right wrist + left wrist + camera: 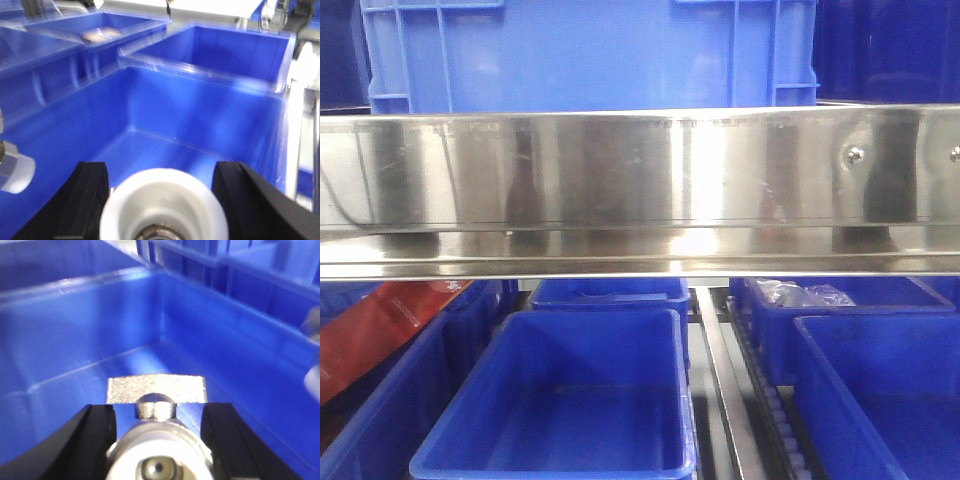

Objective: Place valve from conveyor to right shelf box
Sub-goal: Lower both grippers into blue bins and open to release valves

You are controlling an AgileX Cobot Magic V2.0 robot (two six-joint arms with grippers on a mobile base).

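Note:
In the left wrist view my left gripper [159, 412] is shut on a metal valve [156, 389] with a flat silver handle and a white end cap, held low inside a blue box [225, 340]. In the right wrist view my right gripper [161, 175] is shut on a second valve [160, 205] with a white cap, also inside a blue box [200, 115]. A silver and white valve end [12, 170] shows at the left edge there. The conveyor is out of view. Neither gripper shows in the front view.
A shiny steel shelf rail [640, 180] crosses the front view, with a blue crate [590, 55] above it. Below are several blue boxes [555, 400], a red package [390, 330] at the left, a plastic bag [805, 295] at the back right, and a roller track [785, 420].

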